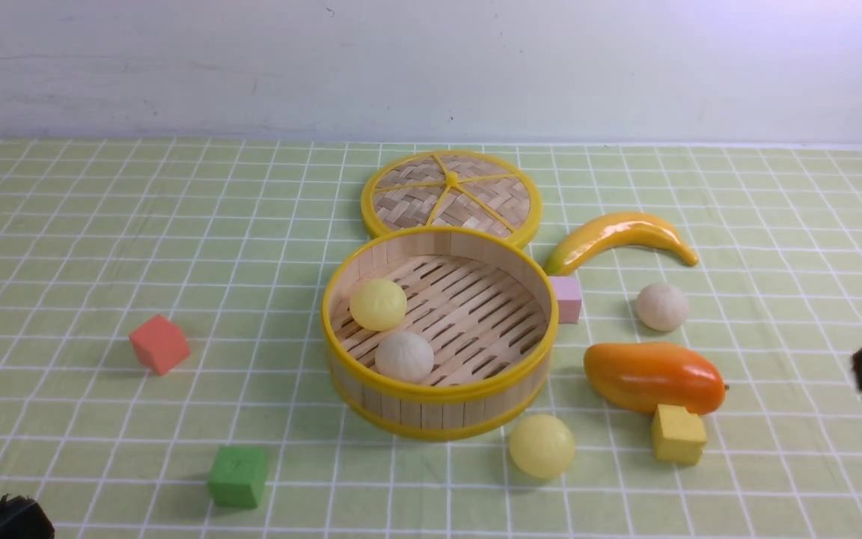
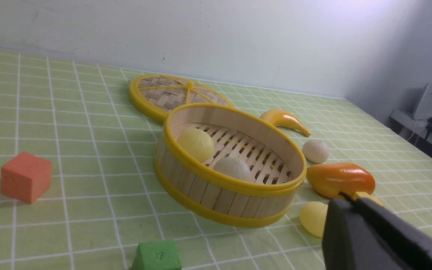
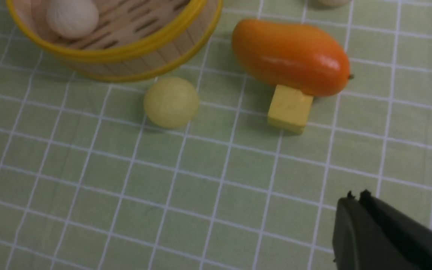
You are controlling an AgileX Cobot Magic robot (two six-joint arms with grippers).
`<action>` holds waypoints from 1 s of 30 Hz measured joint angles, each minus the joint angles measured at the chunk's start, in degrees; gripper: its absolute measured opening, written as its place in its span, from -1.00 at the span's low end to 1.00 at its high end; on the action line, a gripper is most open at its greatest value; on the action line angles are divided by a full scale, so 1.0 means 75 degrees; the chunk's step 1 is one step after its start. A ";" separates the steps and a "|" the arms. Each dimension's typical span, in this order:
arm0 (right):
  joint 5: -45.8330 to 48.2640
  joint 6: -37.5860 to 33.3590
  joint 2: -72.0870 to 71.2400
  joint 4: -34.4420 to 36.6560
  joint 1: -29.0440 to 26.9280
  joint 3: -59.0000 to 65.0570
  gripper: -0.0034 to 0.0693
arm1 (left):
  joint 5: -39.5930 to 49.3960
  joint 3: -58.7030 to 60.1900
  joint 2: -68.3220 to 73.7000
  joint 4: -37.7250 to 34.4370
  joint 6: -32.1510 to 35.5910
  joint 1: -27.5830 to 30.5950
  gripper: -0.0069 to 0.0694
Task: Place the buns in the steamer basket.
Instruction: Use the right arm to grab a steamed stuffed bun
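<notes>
Green checked cloth covered the surface (image 1: pixel 64 224). At its near left corner the left fingers (image 2: pixel 351 228) were pressed together on nothing, apparently kept clear of the work. The right fingers (image 3: pixel 354 228) were likewise closed and empty, off to the right, seemingly drawn aside before a fresh reach. Just in front of the steamer basket (image 1: pixel 438 393) a pale yellow bun (image 1: pixel 542 446) lay outside the wall, near a yellow cube (image 1: pixel 678 434) that touched the mango (image 1: pixel 652 376). Inside the basket a second yellow bun (image 1: pixel 378 304) and an off-white bun (image 1: pixel 404 356) had been set on the slats. Farther right, the other off-white bun (image 1: pixel 661 306) was not yet collected. The lid (image 1: pixel 451 196) lay flat behind the basket, so its mouth was open.
</notes>
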 joint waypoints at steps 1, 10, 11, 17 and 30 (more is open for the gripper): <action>0.0038 0.0000 0.0264 -0.0003 0.0159 -0.0055 -0.91 | 0.0000 0.0000 0.0000 0.0000 0.0000 0.0000 -0.85; -0.0067 -0.0014 0.2878 0.0007 0.1758 -0.0739 -0.88 | 0.0006 0.0000 0.0000 0.0000 0.0000 0.0000 -0.85; -0.0067 -0.0014 0.3043 0.0027 0.1855 -0.0860 -0.87 | 0.0006 0.0000 0.0000 0.0000 0.0000 0.0000 -0.85; 0.0043 -0.0059 0.4366 0.0412 0.2072 -0.1862 -0.62 | 0.0006 0.0000 0.0000 0.0000 0.0000 0.0000 -0.83; -0.1076 -0.0065 0.5755 0.0310 0.2072 -0.2439 0.00 | 0.0014 0.0000 0.0000 0.0000 0.0000 0.0000 -0.81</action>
